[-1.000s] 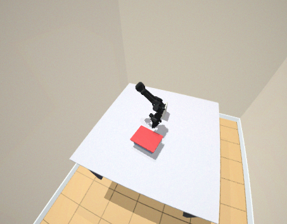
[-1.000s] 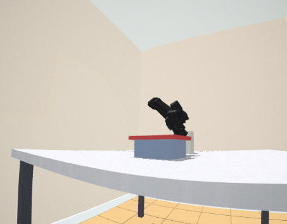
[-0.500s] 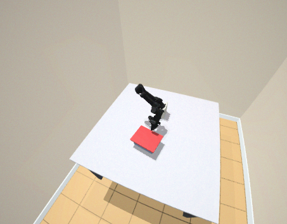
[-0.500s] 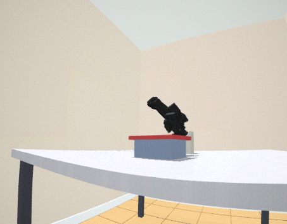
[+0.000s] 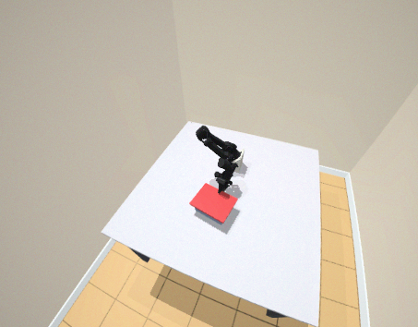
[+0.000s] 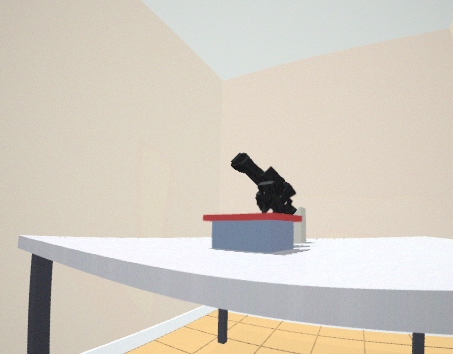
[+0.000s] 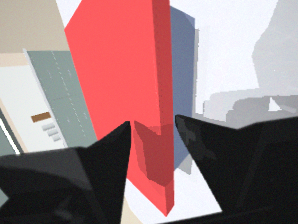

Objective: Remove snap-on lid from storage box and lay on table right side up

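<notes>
The end effector's [image 5: 220, 190] [image 6: 293, 212] [image 7: 153, 120] fingers stood apart, with the near edge of the lid [image 5: 214, 202] [image 6: 252, 217] [image 7: 117, 70] showing between their tips; whether they touched it, I couldn't tell. Just below them, the lid sat on the box [image 5: 207, 216] [image 6: 252, 235] [image 7: 182, 65].
</notes>
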Tool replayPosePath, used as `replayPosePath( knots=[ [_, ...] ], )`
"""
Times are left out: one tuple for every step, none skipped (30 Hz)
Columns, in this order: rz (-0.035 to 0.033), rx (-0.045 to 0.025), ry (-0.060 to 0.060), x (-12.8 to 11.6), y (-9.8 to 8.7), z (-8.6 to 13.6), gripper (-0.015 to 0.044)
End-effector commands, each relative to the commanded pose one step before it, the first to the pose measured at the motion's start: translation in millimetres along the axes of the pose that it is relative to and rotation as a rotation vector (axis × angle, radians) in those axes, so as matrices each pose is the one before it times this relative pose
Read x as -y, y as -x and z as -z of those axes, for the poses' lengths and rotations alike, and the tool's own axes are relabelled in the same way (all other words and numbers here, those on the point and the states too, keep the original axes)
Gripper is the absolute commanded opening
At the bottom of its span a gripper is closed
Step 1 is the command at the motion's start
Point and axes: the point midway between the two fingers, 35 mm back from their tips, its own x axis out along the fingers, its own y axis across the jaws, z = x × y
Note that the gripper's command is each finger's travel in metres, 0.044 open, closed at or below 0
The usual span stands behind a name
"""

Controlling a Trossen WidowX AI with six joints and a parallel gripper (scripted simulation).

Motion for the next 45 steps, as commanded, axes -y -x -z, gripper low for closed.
replayPosePath(
  knots=[
    [-0.00113,-0.00276,0.007,0.5,-1.41,0.79,0.0189],
    [0.0,0.0,0.0,0.0,0.0,0.0,0.0182],
    [0.0,0.0,0.0,0.0,0.0,0.0,0.0175],
    [0.0,0.0,0.0,0.0,0.0,0.0,0.0169],
    [0.0,0.0,0.0,0.0,0.0,0.0,0.0162],
    [0.0,0.0,0.0,0.0,0.0,0.0,0.0155],
    [0.0,0.0,0.0,0.0,0.0,0.0,0.0149],
    [0.0,0.0,0.0,0.0,0.0,0.0,0.0142],
    [0.0,0.0,0.0,0.0,0.0,0.0,0.0135],
    [0.0,0.0,0.0,0.0,0.0,0.0,0.0129],
    [0.0,0.0,0.0,0.0,0.0,0.0,0.0122],
    [0.0,0.0,0.0,0.0,0.0,0.0,0.0096],
    [0.0,0.0,0.0,0.0,0.0,0.0,0.007],
    [0.0,0.0,0.0,0.0,0.0,0.0,0.0043],
    [0.0,0.0,0.0,0.0,0.0,0.0,0.0017],
    [0.0,0.0,0.0,0.0,0.0,0.0,0.0],
    [0.0,0.0,0.0,0.0,0.0,0.0,0.0],
    [0.0024,0.00255,-0.0028,0.59,0.36,-0.39,0.0],
    [0.00001,-0.00001,0.0,-0.16,0.13,0.01,0.0],
    [0.0,-0.00001,0.0,-0.16,0.13,0.01,0.0],
    [0.0,-0.00001,0.0,-0.16,0.13,0.02,0.0],
    [0.0,-0.00001,0.0,-0.15,0.13,0.02,0.0],
    [0.0,-0.00001,0.0,-0.15,0.14,0.01,0.0],
    [0.0,-0.00001,0.0,-0.15,0.14,0.01,0.0],
    [0.0,-0.00001,0.0,-0.15,0.13,0.0,0.0],
    [0.0,-0.00001,0.0,-0.15,0.13,0.0,0.0],
    [0.0,-0.00001,0.0,-0.15,0.13,0.0,0.0],
    [0.0,-0.00001,0.0,-0.15,0.13,0.0,0.0],
    [0.0,-0.00001,0.0,-0.15,0.13,0.0,0.0],
    [0.0,-0.00001,0.0,-0.15,0.13,0.0,0.0],
    [0.0,-0.00001,0.0,-0.15,0.13,0.0,0.0],
    [0.0,-0.00001,0.0,-0.15,0.13,0.0,0.0],
    [0.0,-0.00001,0.0,-0.15,0.13,0.0,0.0],
    [0.0,-0.00001,0.0,-0.15,0.13,0.0,0.0],
    [0.0,-0.00001,0.0,-0.15,0.14,0.0,0.0],
    [0.0,-0.00001,0.0,-0.15,0.14,-0.01,0.0],
    [0.0,-0.00001,0.0,-0.14,0.15,-0.01,0.0],
    [0.0,-0.00001,0.0,-0.13,0.16,-0.01,0.0],
    [0.0,-0.00001,0.0,-0.11,0.18,-0.01,0.0],
    [0.00001,-0.00001,0.0,-0.09,0.21,-0.01,0.0],
    [0.00001,-0.00001,0.0,-0.06,0.24,-0.01,0.0],
    [0.00001,-0.00001,0.0,-0.05,0.25,-0.01,0.0],
    [0.00001,-0.00001,0.0,-0.05,0.25,-0.01,0.0],
    [0.00001,-0.00001,0.0,-0.09,0.2,-0.01,0.0],
    [0.0,-0.00001,0.0,-0.11,0.18,0.0,0.0]
  ],
)
